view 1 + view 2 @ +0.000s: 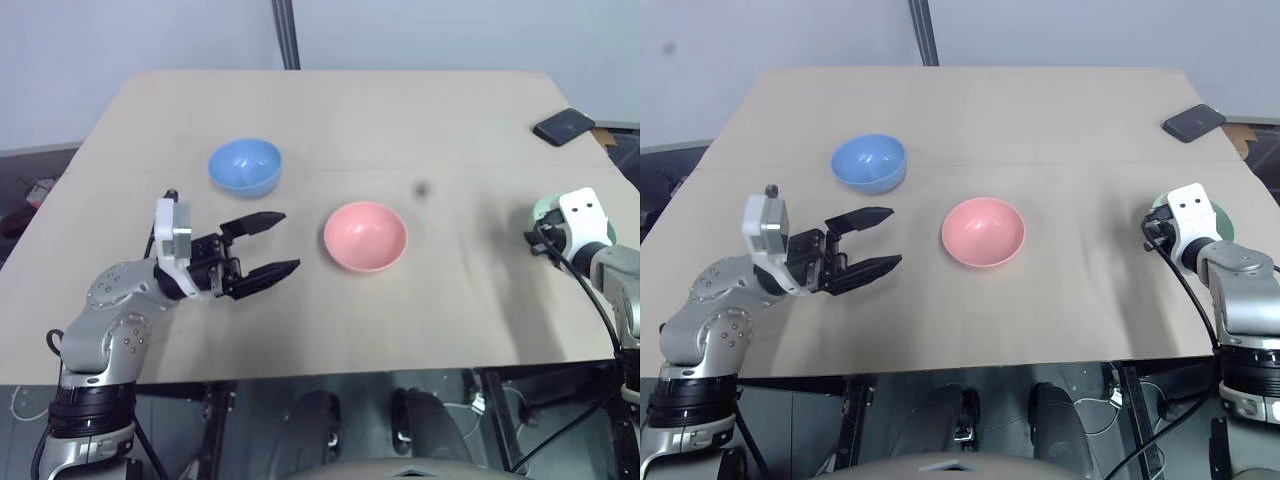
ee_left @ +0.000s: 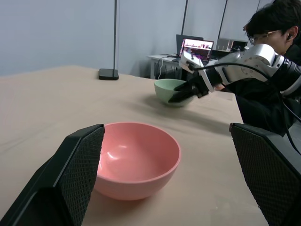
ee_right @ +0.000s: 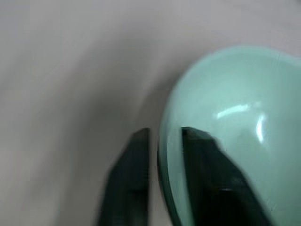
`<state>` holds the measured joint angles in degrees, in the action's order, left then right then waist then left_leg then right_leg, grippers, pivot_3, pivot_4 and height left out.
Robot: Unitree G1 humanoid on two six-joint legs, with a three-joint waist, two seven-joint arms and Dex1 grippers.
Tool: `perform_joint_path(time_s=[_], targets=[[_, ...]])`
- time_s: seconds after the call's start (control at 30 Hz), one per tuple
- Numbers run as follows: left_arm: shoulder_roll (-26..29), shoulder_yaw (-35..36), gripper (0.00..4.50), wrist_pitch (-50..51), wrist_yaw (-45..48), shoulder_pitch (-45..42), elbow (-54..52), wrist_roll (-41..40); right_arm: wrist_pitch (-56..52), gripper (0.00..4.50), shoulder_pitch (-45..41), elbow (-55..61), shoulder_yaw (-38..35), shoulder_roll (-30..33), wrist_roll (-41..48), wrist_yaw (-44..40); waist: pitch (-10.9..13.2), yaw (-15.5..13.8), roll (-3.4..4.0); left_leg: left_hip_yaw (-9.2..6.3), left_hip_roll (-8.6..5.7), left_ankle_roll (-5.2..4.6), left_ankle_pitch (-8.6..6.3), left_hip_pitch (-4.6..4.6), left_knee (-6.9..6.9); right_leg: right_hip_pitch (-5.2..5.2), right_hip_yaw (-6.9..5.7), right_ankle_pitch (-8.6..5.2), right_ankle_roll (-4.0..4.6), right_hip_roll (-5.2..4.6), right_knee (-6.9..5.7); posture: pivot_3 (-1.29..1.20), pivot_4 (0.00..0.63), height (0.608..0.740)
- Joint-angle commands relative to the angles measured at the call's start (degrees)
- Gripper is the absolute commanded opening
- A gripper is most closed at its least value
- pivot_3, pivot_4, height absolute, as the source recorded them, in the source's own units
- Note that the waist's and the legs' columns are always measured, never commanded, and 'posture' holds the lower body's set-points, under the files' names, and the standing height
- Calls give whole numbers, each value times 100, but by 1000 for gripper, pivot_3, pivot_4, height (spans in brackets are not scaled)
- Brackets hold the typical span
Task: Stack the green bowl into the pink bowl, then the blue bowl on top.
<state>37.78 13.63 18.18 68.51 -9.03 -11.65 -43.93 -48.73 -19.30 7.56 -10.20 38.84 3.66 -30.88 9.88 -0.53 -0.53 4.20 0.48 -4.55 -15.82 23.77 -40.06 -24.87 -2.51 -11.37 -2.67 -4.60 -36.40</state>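
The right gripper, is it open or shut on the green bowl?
Shut on it: the right gripper has one finger outside and one inside the green bowl rim.

bowls: 3 – one blue bowl [image 1: 245, 166], one pink bowl [image 1: 365, 236], one green bowl [image 2: 172, 91] | phones: 1 – black phone [image 1: 565, 127]

The table [image 1: 330, 110] is plain tan. The blue bowl [image 1: 245, 166] is light sky blue, the pink bowl [image 1: 365, 235] salmon pink and glossy, the green bowl [image 3: 235, 122] pale mint with white glints. The left end effector [image 1: 268, 242] has black fingers [image 2: 70, 179] with a fine mesh texture on the pads, on a silver-grey arm. The right end effector [image 3: 162, 141] has black fingers too, with a white wrist block. A black slab [image 1: 566, 126] lies at the table's corner.
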Motion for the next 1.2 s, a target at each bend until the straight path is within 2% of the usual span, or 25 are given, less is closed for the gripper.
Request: perform_joint_path(time_s=[0.03,0.17,0.3,0.47,0.57,0.63,0.73,0.87,0.97,1.07,1.13,1.2], targets=[[40,212,4500,-82,-69,72,-289,-69,379,51,-126,247,127,98,124,-186,0,-4,0,-1,0,0,0,0,0,0,0,0,0,0,0,0,150,739],[-5,297,4500,-152,-213,206,-298,8,726,51,-380,1242,441,-247,1089,-1066,0,39,0,1,6,0,0,-1,0,-1,3,1,-1,5,0,0,150,739],[-30,331,4500,-121,-390,263,-313,16,1071,51,-833,1737,1044,-598,1568,-1583,0,74,-2,-3,12,0,0,0,0,-4,1,11,-19,9,-1,0,150,739],[-64,267,4500,-214,-968,320,-219,534,1058,51,-1607,1751,2128,-1066,1724,-2017,0,90,-3,-7,8,-3,-2,2,-1,4,-8,3,1,0,10,0,150,739],[-168,284,4500,-307,-1423,306,-218,818,1485,51,-1749,1279,2812,-1032,1316,-2353,-1,73,-5,-14,9,-1,-2,2,0,5,-16,5,-3,1,8,0,150,739],[-203,300,4500,-315,-1578,315,-255,893,1593,51,-1887,918,2964,-1175,1279,-2411,-2,73,-7,-13,6,-2,-2,3,0,9,-17,4,1,-1,15,0,150,739],[-217,311,4500,-322,-1777,313,-292,982,1788,1013,-2051,541,3164,-1233,1077,-2496,-1,91,-7,-10,4,-2,-2,2,-1,8,-15,4,1,-5,12,0,150,739],[-186,375,4500,-225,-2088,187,-321,1018,1855,2955,-1970,622,3133,-1078,1024,-2614,-1,90,-7,-14,5,0,-2,2,0,7,-20,7,-5,-5,9,0,150,739],[-17,333,4500,45,-2610,57,-441,1340,1853,4280,-1837,940,2743,-986,1198,-2478,-1,92,-7,-14,5,0,-2,3,-1,7,-22,13,-14,-9,11,0,150,739],[345,107,4500,597,-3286,-270,-578,1990,1719,4399,-1649,1367,2145,-963,1707,-2392,1,81,-8,-18,5,1,-2,5,0,7,-26,15,-18,-9,10,0,150,739],[569,-86,4500,961,-3483,-657,-533,2239,1590,4399,-1508,1640,1730,-918,2068,-2327,1,58,-8,-20,5,1,-2,5,0,8,-29,16,-18,-9,9,0,150,739],[943,-576,4500,1253,-3472,-1201,-376,2743,1494,4399,-1366,1832,1367,-881,2285,-2164,1,6,-11,-21,4,1,-2,4,0,10,-31,16,-19,-9,9,0,150,739]])
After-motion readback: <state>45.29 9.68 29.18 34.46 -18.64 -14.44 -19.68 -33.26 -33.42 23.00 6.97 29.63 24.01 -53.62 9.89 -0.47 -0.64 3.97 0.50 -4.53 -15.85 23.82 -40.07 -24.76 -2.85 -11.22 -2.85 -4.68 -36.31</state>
